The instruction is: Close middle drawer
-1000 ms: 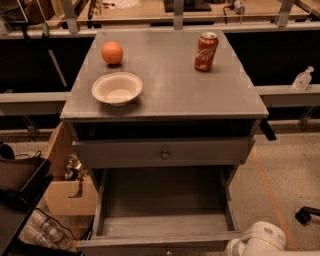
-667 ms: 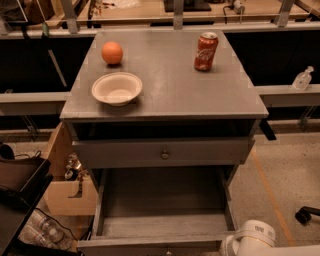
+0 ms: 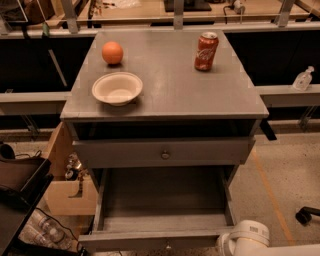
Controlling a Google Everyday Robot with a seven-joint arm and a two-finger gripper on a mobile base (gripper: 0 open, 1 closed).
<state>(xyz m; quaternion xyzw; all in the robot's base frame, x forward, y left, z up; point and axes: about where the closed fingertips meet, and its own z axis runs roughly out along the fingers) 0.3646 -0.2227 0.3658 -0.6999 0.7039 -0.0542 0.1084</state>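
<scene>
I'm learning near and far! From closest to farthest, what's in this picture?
Nearest first: middle drawer, upper drawer, bowl, orange. The tool is out of view; only the white arm shows, bottom right.

A speckled pale floor with an orange line lay under dim light, and wooden benches stood behind the grey desk.

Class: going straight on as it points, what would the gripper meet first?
Probably the floor; the gripper sits bottom right beside the middle drawer's front, depth unclear.
</scene>
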